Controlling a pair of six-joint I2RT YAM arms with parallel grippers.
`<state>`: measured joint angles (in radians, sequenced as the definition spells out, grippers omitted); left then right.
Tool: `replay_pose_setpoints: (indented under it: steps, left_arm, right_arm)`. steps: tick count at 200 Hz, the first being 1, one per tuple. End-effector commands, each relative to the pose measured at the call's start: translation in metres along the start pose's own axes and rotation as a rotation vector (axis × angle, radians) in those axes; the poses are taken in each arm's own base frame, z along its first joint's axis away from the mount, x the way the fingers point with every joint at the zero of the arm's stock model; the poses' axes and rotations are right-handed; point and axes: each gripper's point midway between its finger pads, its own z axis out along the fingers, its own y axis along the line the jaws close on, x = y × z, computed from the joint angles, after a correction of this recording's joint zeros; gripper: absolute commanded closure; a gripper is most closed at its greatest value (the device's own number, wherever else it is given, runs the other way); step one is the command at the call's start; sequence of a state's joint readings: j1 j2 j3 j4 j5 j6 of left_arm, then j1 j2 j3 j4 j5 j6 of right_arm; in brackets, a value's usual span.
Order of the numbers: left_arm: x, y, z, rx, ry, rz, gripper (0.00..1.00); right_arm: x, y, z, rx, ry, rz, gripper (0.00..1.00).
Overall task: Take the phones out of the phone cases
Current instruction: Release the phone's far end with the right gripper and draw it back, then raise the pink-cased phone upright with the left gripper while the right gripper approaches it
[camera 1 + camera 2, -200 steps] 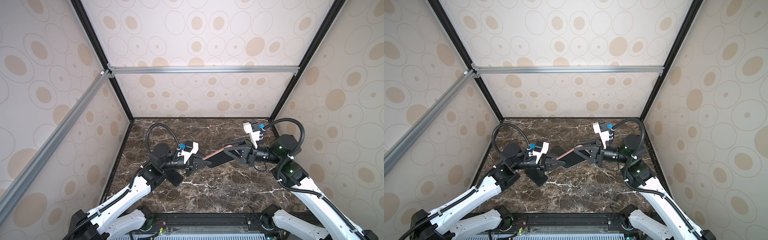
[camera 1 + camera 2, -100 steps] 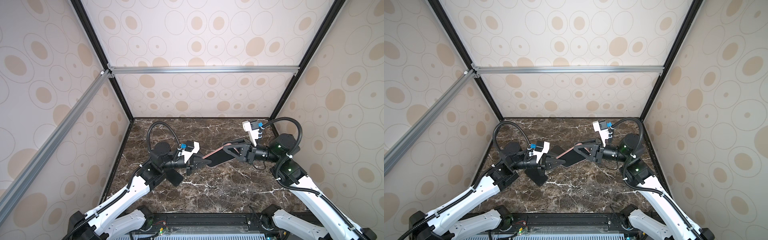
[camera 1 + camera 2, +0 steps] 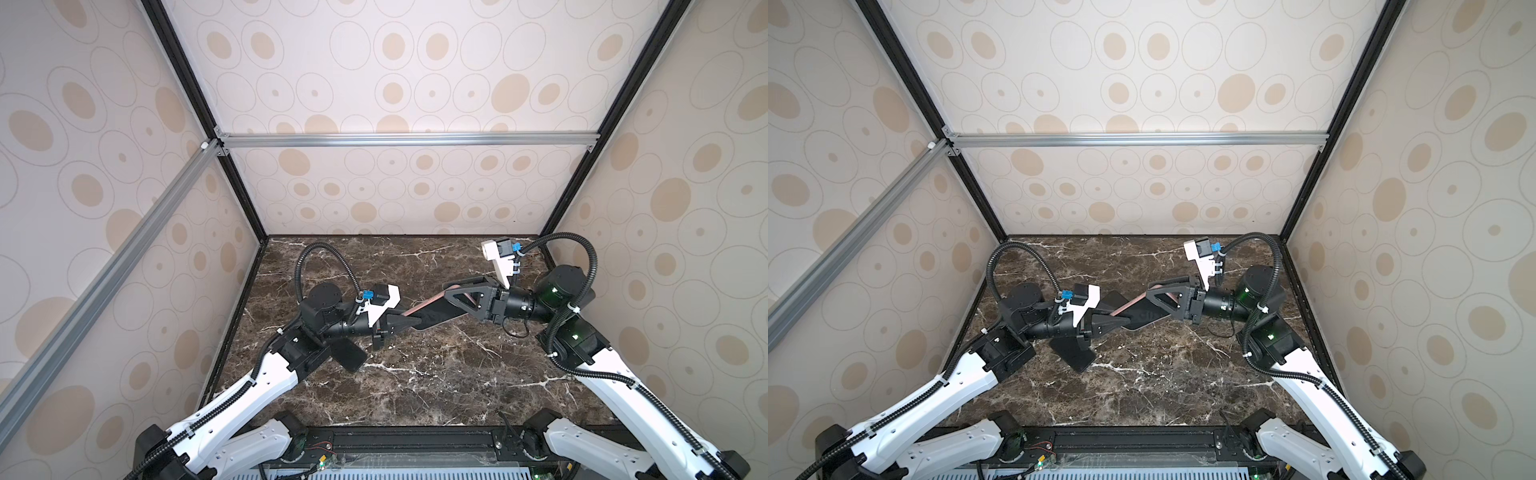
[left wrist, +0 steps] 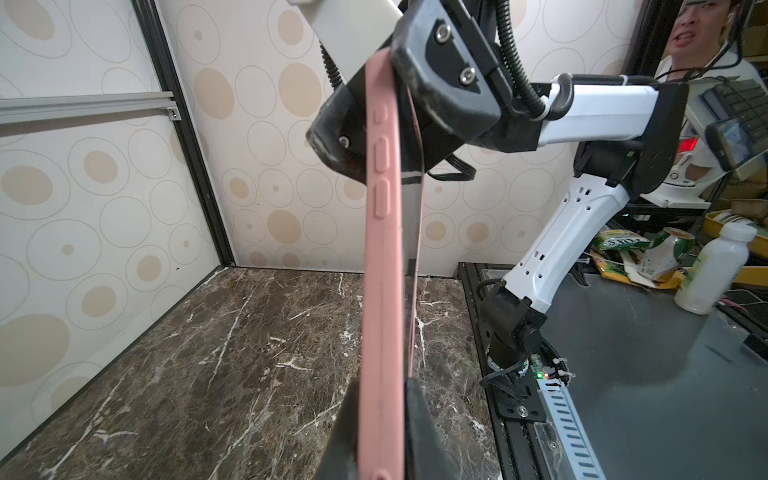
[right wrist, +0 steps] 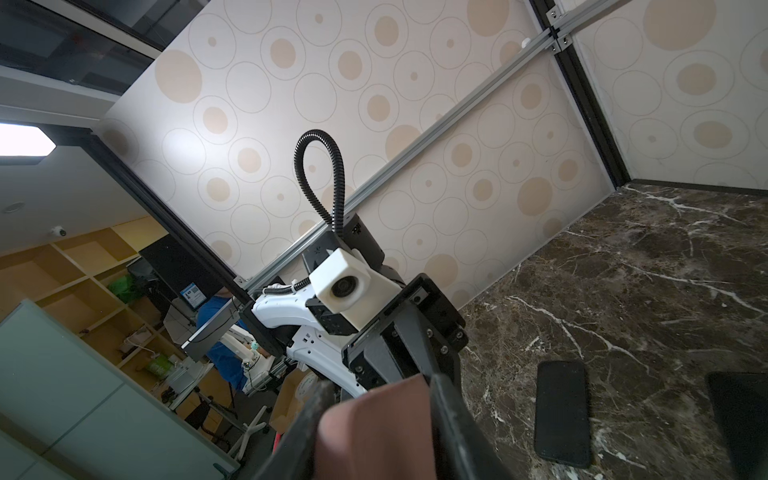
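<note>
phone case (image 4: 382,291): pink, three raised side buttons along one long edge | pose: lifted in mid-air, sloping upward toward the right in both top views | phone (image 3: 436,318): dark-faced slab, seated inside the case

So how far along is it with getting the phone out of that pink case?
Done: the pink case is up off the marble table, pinched at opposite ends by the left gripper and right gripper. In hand: apparently prying it. Left: a glossy dark face fills the case, seemingly the phone, not yet out.
</note>
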<state>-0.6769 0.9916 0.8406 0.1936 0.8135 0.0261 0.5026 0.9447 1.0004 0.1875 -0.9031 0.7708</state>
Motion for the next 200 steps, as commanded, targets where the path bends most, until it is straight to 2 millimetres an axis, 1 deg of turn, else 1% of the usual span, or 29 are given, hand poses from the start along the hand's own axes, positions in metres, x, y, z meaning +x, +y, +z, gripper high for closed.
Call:
replay_pose_setpoints:
  steps: [1,19,26,41,54,60,74,97,107,120,140,150,170,196,200]
  left_arm:
    - [-0.041,0.026,-0.009,-0.171,-0.072,0.252,1.0]
    - [-0.039,0.024,-0.01,-0.165,-0.074,0.244,1.0]
    - [-0.038,0.023,-0.011,-0.165,-0.074,0.237,1.0]
    - [-0.035,0.021,-0.012,-0.158,-0.078,0.221,1.0]
    - [-0.03,0.019,-0.013,-0.154,-0.079,0.185,1.0]
    - [-0.035,0.017,-0.014,-0.153,-0.107,0.183,1.0]
    - [-0.038,0.015,-0.017,-0.15,-0.142,0.125,1.0]
    - [-0.043,0.017,-0.016,-0.144,-0.193,-0.028,1.0]
    - [-0.045,0.025,-0.018,-0.179,-0.223,-0.11,1.0]
    - [-0.048,0.032,-0.022,-0.217,-0.272,-0.202,1.0]
    - [-0.051,0.043,-0.032,-0.285,-0.342,-0.329,1.0]
    - [-0.054,0.047,-0.038,-0.306,-0.389,-0.371,1.0]
    - [-0.066,0.041,-0.044,-0.262,-0.464,-0.416,1.0]
    - [-0.078,0.036,-0.044,-0.207,-0.519,-0.466,1.0]
    - [-0.08,0.031,-0.042,-0.176,-0.515,-0.469,1.0]
  right_arm:
    - [-0.005,-0.016,0.001,0.069,-0.045,0.191,0.54]
    - [-0.014,-0.007,-0.002,0.061,-0.07,0.128,0.39]
    - [-0.019,-0.001,-0.003,0.056,-0.086,0.096,0.34]
    - [-0.029,0.012,-0.01,0.046,-0.135,0.011,0.28]
    - [-0.034,0.021,-0.017,0.054,-0.177,-0.07,0.25]
    - [-0.035,0.023,-0.02,0.064,-0.192,-0.099,0.25]
    - [-0.037,0.027,-0.032,0.11,-0.241,-0.183,0.25]
    - [-0.033,0.022,-0.052,0.211,-0.308,-0.281,0.22]
    - [-0.031,0.018,-0.059,0.244,-0.335,-0.31,0.21]
    - [-0.027,0.013,-0.063,0.27,-0.343,-0.339,0.17]
    - [-0.017,0.001,-0.061,0.3,-0.298,-0.335,0.15]
    - [-0.009,0.001,-0.056,0.271,-0.256,-0.329,0.16]
    - [0.0,0.002,-0.043,0.193,-0.196,-0.323,0.17]
    - [0.007,-0.001,-0.029,0.11,-0.15,-0.324,0.24]
    - [0.007,-0.002,-0.027,0.099,-0.15,-0.325,0.25]
